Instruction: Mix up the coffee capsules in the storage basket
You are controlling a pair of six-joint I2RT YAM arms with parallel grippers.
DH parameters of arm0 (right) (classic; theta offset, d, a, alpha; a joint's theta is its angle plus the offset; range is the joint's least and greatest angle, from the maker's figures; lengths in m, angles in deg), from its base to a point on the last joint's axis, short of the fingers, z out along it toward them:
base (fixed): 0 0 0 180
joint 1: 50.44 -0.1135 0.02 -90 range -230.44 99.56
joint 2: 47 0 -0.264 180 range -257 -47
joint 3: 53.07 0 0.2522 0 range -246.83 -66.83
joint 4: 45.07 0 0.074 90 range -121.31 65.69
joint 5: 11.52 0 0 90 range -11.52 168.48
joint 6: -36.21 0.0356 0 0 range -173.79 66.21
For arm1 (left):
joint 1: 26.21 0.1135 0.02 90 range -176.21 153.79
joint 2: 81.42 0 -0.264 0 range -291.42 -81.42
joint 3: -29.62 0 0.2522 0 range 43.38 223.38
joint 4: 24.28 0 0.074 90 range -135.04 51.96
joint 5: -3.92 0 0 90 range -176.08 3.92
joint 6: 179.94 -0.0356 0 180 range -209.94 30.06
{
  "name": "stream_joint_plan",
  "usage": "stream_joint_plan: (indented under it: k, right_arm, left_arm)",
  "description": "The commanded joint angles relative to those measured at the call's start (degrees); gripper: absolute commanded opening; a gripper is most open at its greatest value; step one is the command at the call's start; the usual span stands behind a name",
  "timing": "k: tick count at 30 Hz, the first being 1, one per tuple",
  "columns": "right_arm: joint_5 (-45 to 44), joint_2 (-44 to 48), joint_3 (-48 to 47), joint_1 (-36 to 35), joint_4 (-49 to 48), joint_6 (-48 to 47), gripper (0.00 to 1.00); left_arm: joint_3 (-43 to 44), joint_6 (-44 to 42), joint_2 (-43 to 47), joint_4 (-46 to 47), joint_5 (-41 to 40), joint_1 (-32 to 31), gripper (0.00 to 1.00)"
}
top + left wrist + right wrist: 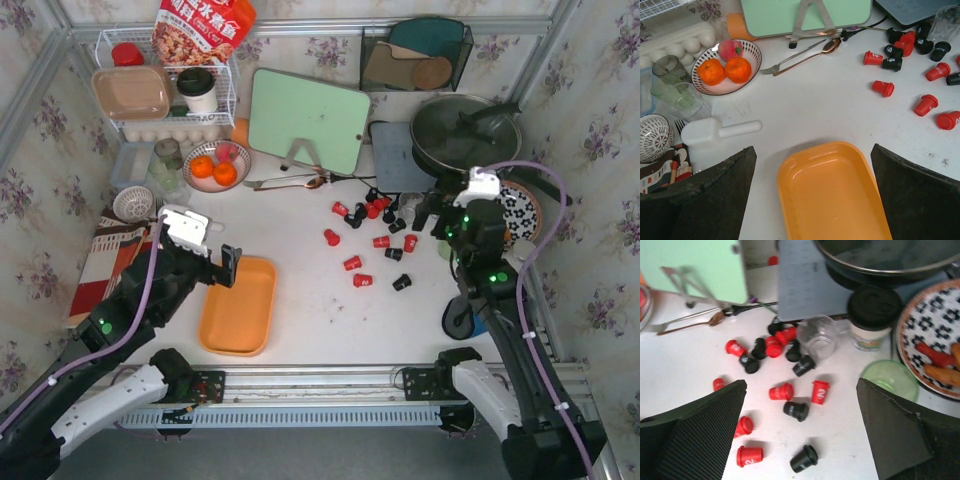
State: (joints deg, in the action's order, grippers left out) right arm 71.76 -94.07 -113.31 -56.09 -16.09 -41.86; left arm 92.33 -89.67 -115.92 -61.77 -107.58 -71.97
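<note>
The orange storage basket point(238, 305) lies empty on the white table at the front left; it also fills the bottom of the left wrist view point(832, 195). Red and black coffee capsules point(375, 240) lie scattered on the table right of centre, none in the basket. They show in the left wrist view point(883, 88) and the right wrist view point(781, 391). My left gripper point(212, 268) is open and empty high above the basket's far end point(813, 150). My right gripper point(432, 215) is open and empty above the capsules point(801, 385).
A bowl of oranges point(215, 165), a fork and spoon point(800, 55) and a white scoop point(715, 132) lie behind the basket. A clear glass point(817, 337), a lidded cup point(872, 315), a green cup point(890, 380), a patterned plate point(520, 210) and a pan point(465, 130) crowd the right.
</note>
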Motion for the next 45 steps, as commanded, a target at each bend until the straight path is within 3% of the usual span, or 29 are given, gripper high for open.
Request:
stream_joint_plan:
  k: [1, 5, 8, 15, 24, 29, 33, 39, 45]
  right_arm:
    - [-7.03, -1.25, -0.42, -8.23, -5.34, -4.84, 1.00]
    - [-9.48, -4.25, -1.91, -14.48, -6.33, -6.90, 1.00]
    - [-5.41, -6.68, -1.64, -14.96, -9.88, -9.37, 1.00]
    - [-6.47, -7.15, 3.75, -14.77, -23.50, -11.14, 1.00]
    - [12.83, -10.32, 10.28, -14.81, -28.39, -14.68, 1.00]
    - [27.36, -10.43, 17.28, -15.53, -38.22, -12.89, 1.00]
    - [31.03, -11.55, 20.55, -17.83, -43.42, -12.27, 1.00]
    - [31.94, -12.59, 23.70, -19.74, -46.31, -13.50, 1.00]
    - [32.28, -10.47, 26.13, -19.91, -49.41, -12.77, 1.00]
  left_arm:
    - [0.71, 0.63, -0.75, -0.69, 0.58, 0.05, 0.99]
    - [0.76, 0.61, -1.66, -0.97, 0.62, 0.05, 0.99]
    - [0.68, 1.29, -2.83, -0.93, 0.01, 0.14, 0.99]
    - [1.30, 3.95, -8.30, -3.36, -1.80, 0.19, 0.99]
    - [7.46, 18.54, -19.48, -20.78, 1.42, 1.81, 0.99]
    - [8.44, 21.80, -20.86, -27.51, 12.44, 9.63, 0.82]
    - [8.16, 23.41, -23.22, -31.29, 22.99, 18.35, 0.68]
    - [6.83, 23.19, -26.95, -35.31, 19.74, 22.10, 0.64]
    - [2.18, 22.43, -30.67, -31.75, 22.25, 30.95, 0.62]
